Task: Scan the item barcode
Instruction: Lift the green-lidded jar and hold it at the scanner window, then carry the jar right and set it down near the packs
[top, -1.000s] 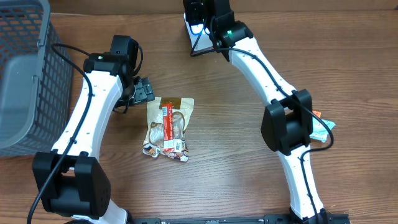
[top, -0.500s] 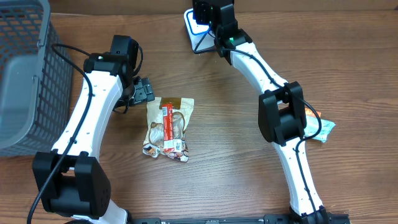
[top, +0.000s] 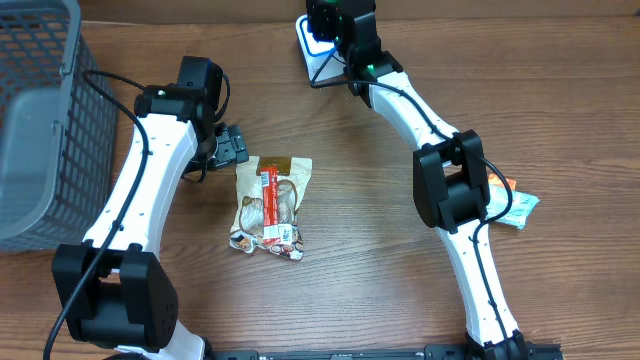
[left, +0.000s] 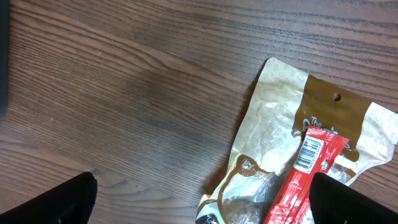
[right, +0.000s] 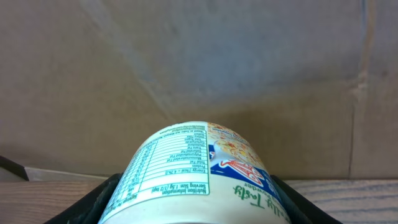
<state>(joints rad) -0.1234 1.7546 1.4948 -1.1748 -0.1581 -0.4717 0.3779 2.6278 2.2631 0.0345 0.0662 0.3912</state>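
I work at a table (top: 370, 300) of brown wood grain under even light. Beyond its far edge stands a plain tan cardboard wall (right: 186, 56) with one vertical seam (right: 364, 62) toward its right side.

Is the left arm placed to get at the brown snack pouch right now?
Probably yes: the left gripper hovers open just by the snack pouch at its top edge, with nothing lying between them on the table.
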